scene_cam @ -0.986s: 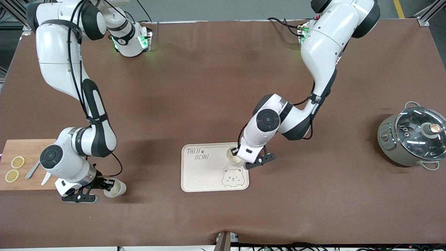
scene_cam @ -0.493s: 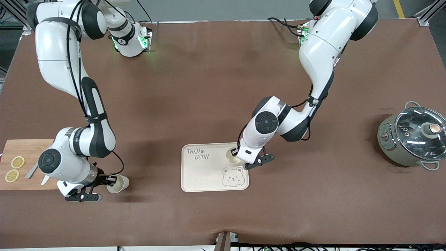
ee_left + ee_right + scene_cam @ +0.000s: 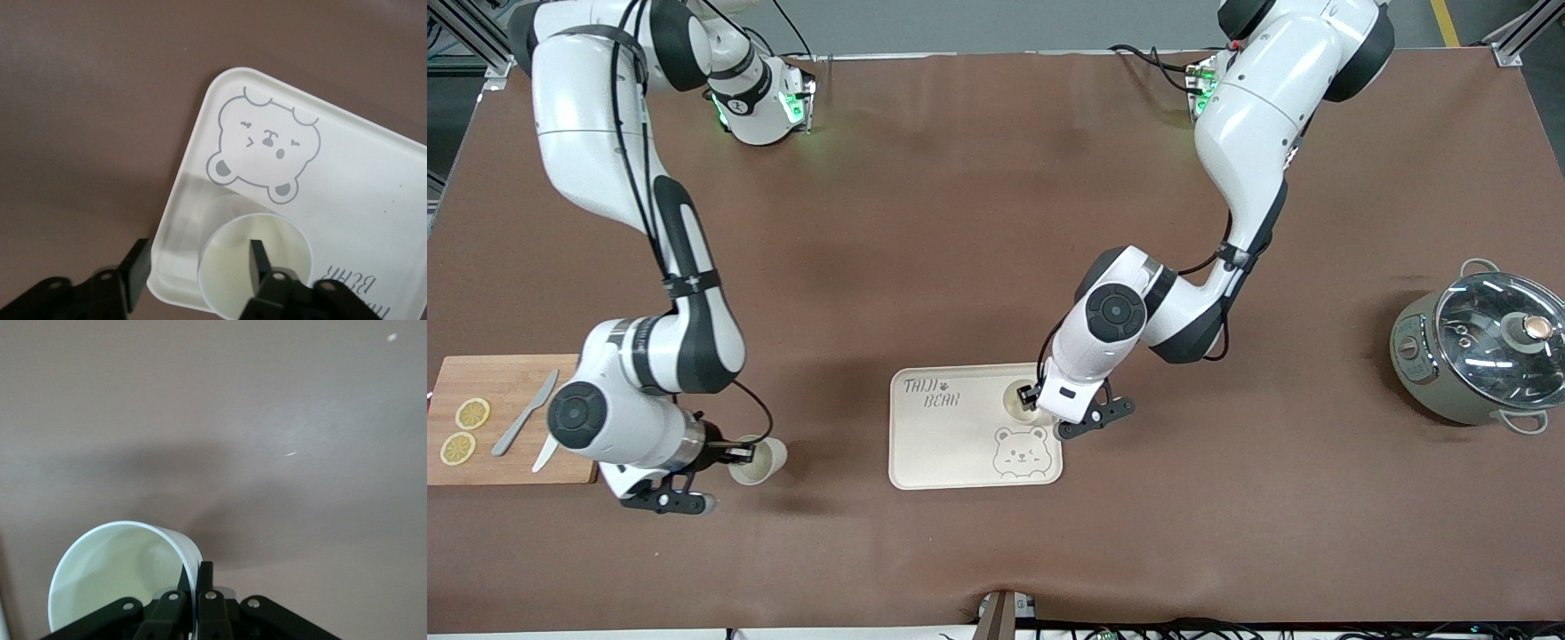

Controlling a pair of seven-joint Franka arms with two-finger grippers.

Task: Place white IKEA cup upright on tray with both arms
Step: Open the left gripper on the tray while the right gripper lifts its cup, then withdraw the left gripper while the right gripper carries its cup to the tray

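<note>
A wooden cutting board (image 3: pixel 511 418) at the right arm's end of the bench (image 3: pixel 960 222) carries two lemon slices (image 3: pixel 464 431) and two knives (image 3: pixel 523 413). Beside it, the right gripper (image 3: pixel 734 452) holds a white cup (image 3: pixel 758 460) above bare bench, jaws closed on the cup wall, one finger inside and one outside; the cup is tilted and appears empty. The cream tray (image 3: pixel 951 444), lettered "TAIJI BEAR" with a bear-face drawing (image 3: pixel 1021 452), lies toward the middle of the bench with open surface on all sides. A second white cup (image 3: pixel 257 267) stands upright and empty on the tray, near the rim at the left arm's end. The left gripper (image 3: pixel 1033 397) is at this cup, jaws spread apart, one finger inside the mouth, one outside. A lidded pot (image 3: pixel 1480 351) stands at the left arm's end.
</note>
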